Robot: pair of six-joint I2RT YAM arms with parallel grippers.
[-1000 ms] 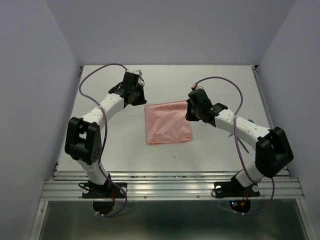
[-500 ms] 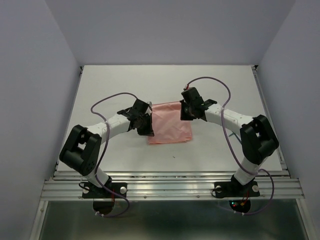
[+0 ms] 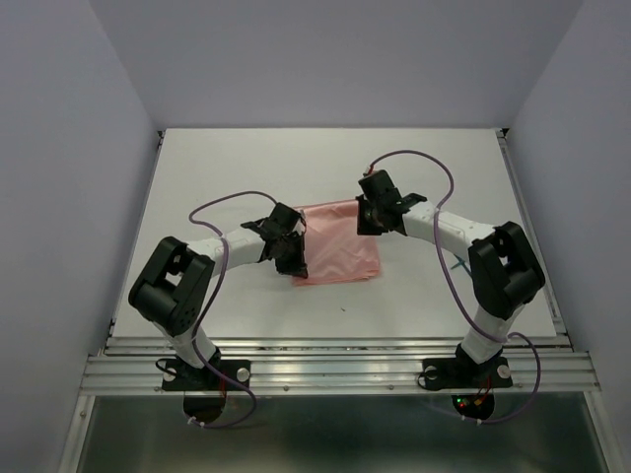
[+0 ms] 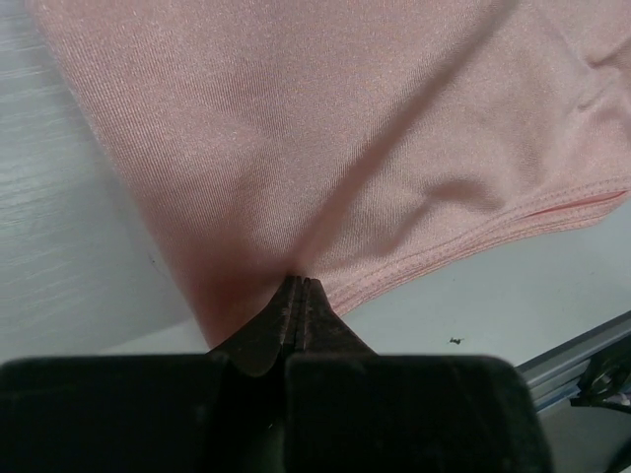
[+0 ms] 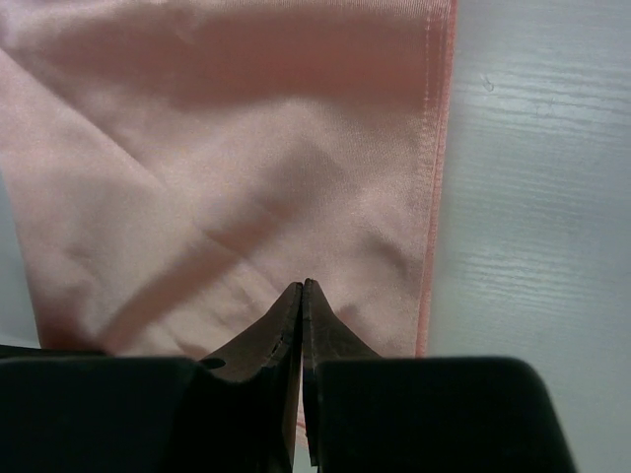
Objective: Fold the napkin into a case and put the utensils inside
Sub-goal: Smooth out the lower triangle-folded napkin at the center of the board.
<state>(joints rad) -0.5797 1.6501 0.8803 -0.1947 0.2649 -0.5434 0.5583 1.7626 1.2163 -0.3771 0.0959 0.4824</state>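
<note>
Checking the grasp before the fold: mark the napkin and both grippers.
napkin (image 3: 335, 251): top external view, middle of the cloth.
left gripper (image 4: 299, 283): left wrist view, closed fingertips at the cloth's edge.
right gripper (image 5: 302, 286): right wrist view, closed fingertips over the cloth.

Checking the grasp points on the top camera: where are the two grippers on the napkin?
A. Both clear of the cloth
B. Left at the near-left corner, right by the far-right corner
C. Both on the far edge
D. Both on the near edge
B: the left gripper sits at the near-left corner of the napkin, and the right gripper sits by its far-right corner, diagonally opposite.
</note>
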